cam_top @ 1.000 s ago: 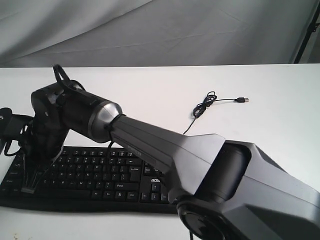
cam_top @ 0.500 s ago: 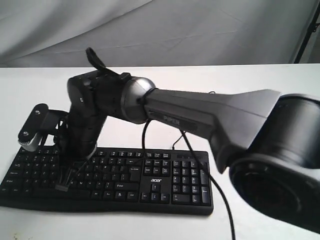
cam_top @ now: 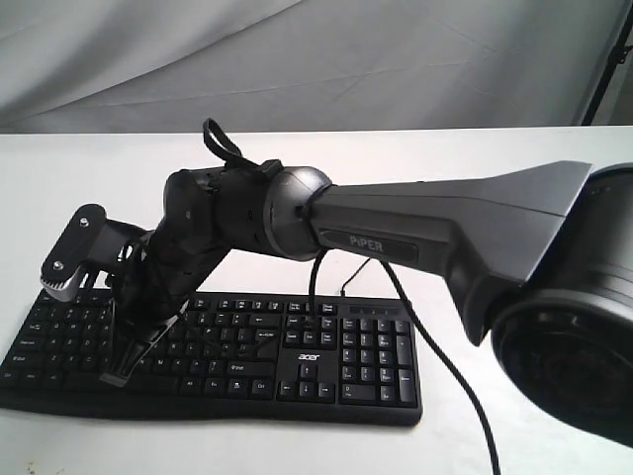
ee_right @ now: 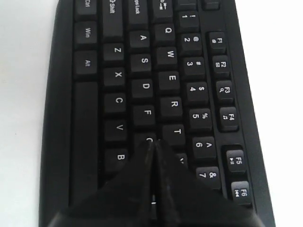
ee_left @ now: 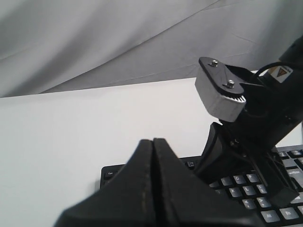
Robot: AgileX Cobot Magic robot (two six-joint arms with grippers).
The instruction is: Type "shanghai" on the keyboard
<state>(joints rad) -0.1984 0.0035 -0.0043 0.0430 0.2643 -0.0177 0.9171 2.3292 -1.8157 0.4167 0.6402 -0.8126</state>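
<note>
The black keyboard [cam_top: 326,361] with white legends and an "acer" logo lies at the table's front edge. My right arm reaches across it to its left half. The right gripper [cam_top: 117,374] is shut, tips pointing down onto the letter keys. In the right wrist view its closed tips [ee_right: 152,143] sit over the G key, between F and T on the keyboard [ee_right: 142,61]. The left gripper [ee_left: 153,142] is shut and empty, held beyond the left end of the keyboard [ee_left: 236,191]. It does not show in the exterior view.
The white table [cam_top: 475,158] runs back to a grey cloth backdrop [cam_top: 297,59]. My right arm's grey forearm [cam_top: 445,223] spans above the keyboard's right side, with a black cable [cam_top: 435,361] hanging over the number pad. A black pole [cam_top: 608,59] stands at the far right.
The right gripper has moved rightward along the letter keys from the keyboard's left end. The forearm has lifted and swung back, uncovering the number pad.
</note>
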